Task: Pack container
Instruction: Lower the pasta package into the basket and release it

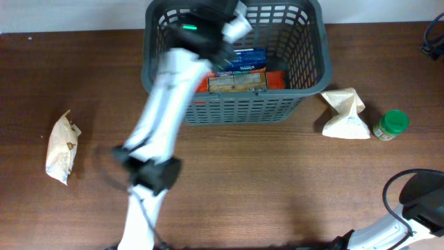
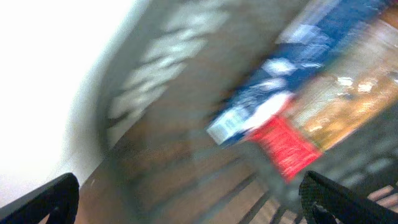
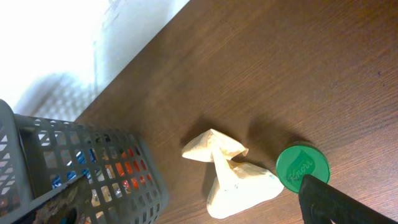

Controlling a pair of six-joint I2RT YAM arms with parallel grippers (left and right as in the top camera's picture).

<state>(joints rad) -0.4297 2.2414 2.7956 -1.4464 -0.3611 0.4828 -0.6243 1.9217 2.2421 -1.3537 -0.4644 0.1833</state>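
Observation:
The dark grey slotted basket (image 1: 236, 105) stands at the back middle of the table. It holds a blue packet (image 1: 247, 60) and an orange-red box (image 1: 239, 82). My left gripper (image 1: 223, 47) is high above the basket. The blurred left wrist view shows its fingers wide apart (image 2: 186, 196) and empty, over the blue packet (image 2: 267, 102) and a red packet end (image 2: 286, 146). My right gripper (image 3: 193, 196) is open and empty, high at the front right. It looks at the white bag and the green-lidded jar.
A crumpled white bag (image 1: 345, 114) (image 3: 233, 180) and a green-lidded jar (image 1: 392, 125) (image 3: 302, 167) sit right of the basket. A brown paper packet (image 1: 62, 147) lies at the far left. A black cable (image 1: 433, 35) is at the right edge.

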